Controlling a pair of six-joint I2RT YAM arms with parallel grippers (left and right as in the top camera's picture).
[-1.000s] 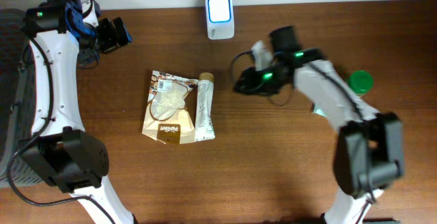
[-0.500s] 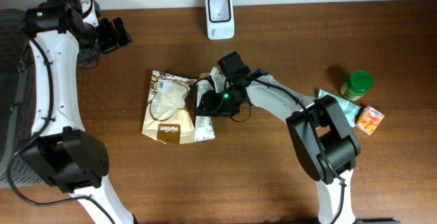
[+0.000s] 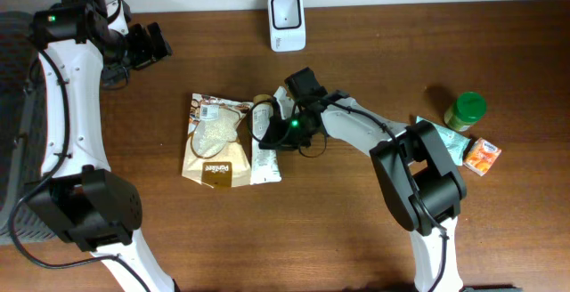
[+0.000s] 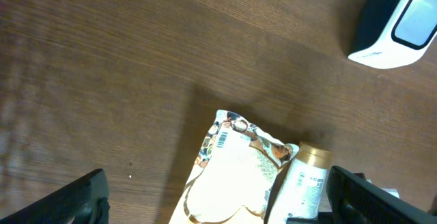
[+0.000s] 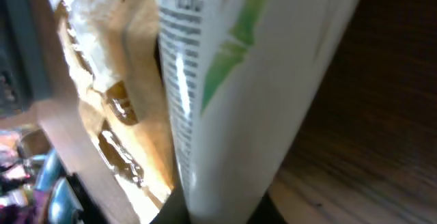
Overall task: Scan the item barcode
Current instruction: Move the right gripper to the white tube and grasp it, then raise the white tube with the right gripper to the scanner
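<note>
A white tube (image 3: 265,150) with a gold cap (image 3: 261,105) lies on the table beside a tan snack pouch (image 3: 214,141). My right gripper (image 3: 283,130) is shut on the tube's upper part. In the right wrist view the tube (image 5: 239,101) fills the frame, with the right gripper (image 5: 222,214) dark only at the bottom edge and the pouch (image 5: 109,94) to its left. A white scanner (image 3: 286,10) stands at the back edge. My left gripper (image 3: 151,44) hangs open at the far left, above the pouch (image 4: 232,176) and tube (image 4: 304,183) in its own view.
A green-lidded jar (image 3: 465,109), an orange packet (image 3: 482,156) and a teal packet beside them sit at the right. In the left wrist view the scanner (image 4: 399,19) is at the top right. Bare wood lies in front of the pouch.
My right arm swung left from the table's right side to the tube and its jaws shut on it. Tube and pouch shifted slightly left. The left arm has not moved.
</note>
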